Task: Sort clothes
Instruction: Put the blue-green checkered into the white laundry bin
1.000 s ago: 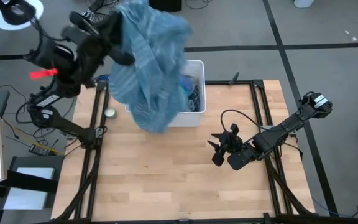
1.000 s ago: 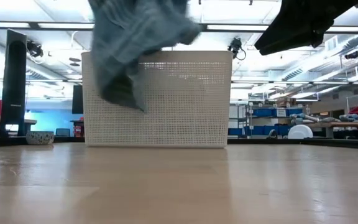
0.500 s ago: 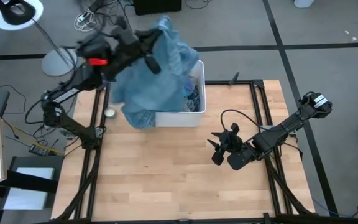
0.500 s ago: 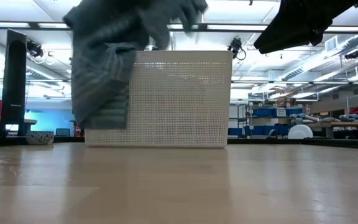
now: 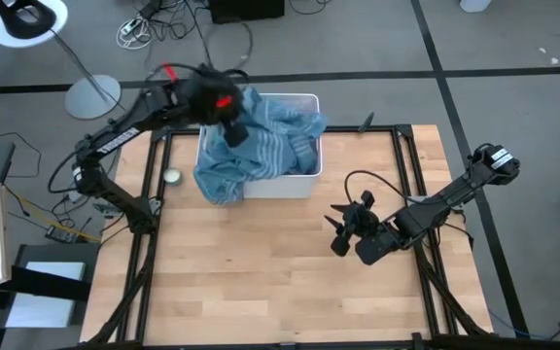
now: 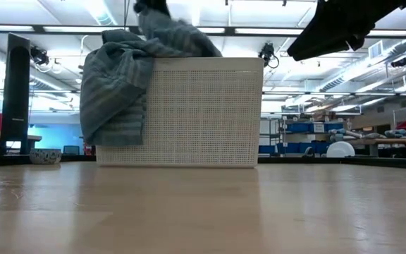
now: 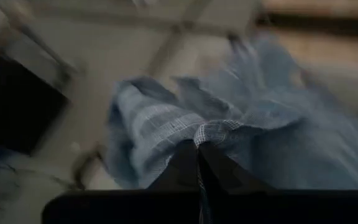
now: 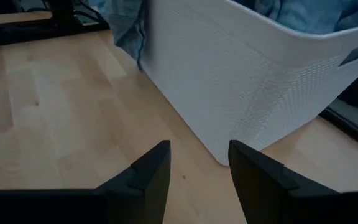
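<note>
The grey-blue striped top point(image 5: 253, 156) lies heaped on the white bin point(image 5: 304, 181) at the table's far middle. One part hangs over the bin's left wall, as the low view point(image 6: 113, 95) shows. My left gripper point(image 5: 233, 124) is over the bin's left half, shut on the top point(image 7: 166, 118). My right gripper point(image 5: 344, 233) hovers open and empty above the table, right of and nearer than the bin point(image 8: 247, 68). The other clothes are hidden under the top. My left gripper pinches a bunched bit of the top's fabric point(image 7: 211, 132) between its two shut fingers, coming from above and pointing down. One layer or several, I cannot tell. The top rests slack on the bin, with its lower part point(image 5: 218, 185) hanging outside the left wall.
A small round bowl point(image 5: 172, 176) sits at the table's left edge beside the bin. The light wood table point(image 5: 261, 272) stretches out in front of the bin. Black frame rails point(image 5: 406, 194) run along both sides.
My left gripper has come down toward the bin with the striped top, still shut on it. The top, which hung in the air above the bin, now lies heaped on the bin with one part draped over the left wall.
</note>
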You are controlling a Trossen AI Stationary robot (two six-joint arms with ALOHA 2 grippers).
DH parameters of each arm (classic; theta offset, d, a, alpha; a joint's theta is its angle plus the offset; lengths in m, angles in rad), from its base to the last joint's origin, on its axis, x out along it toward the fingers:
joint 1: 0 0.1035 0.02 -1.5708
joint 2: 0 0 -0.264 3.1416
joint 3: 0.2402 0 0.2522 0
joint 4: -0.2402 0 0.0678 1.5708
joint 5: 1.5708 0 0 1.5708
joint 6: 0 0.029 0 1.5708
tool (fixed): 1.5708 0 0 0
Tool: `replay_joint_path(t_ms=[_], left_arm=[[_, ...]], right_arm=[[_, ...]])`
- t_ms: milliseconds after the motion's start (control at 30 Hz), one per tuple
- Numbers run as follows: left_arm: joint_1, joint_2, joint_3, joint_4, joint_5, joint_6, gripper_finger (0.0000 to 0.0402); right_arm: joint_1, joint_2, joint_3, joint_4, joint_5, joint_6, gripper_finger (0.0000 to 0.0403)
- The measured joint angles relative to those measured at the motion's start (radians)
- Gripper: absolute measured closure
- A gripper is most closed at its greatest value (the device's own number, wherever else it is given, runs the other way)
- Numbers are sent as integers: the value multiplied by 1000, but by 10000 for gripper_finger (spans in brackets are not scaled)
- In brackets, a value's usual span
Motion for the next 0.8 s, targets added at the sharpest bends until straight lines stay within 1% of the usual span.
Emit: replay_joint_path(t_ms=[67, 133, 200, 267, 367, 433, 633, 800], left_arm=[[9, 7, -56, -27, 71, -12, 401], [9, 14, -131, 23, 119, -14, 401], [8, 26, -216, 123, 140, -14, 401], [8, 52, -294, 269, 176, -27, 401], [10, 126, -368, 421, 237, -72, 401], [9, 185, -383, 468, 243, -99, 401], [8, 372, -383, 472, 229, -149, 393], [14, 437, -380, 478, 228, -184, 362]], right_arm=[[-6, 0, 0, 0, 5, -4, 241], [-13, 0, 0, 0, 5, 0, 241], [-19, 0, 0, 1, 5, 8, 241], [-25, 0, 0, 1, 4, 16, 241], [-25, 0, 0, 3, 4, 19, 241], [-25, 0, 0, 6, 4, 19, 241], [-25, 0, 0, 2, 3, 19, 241], [-25, 0, 0, -3, 3, 19, 241]])
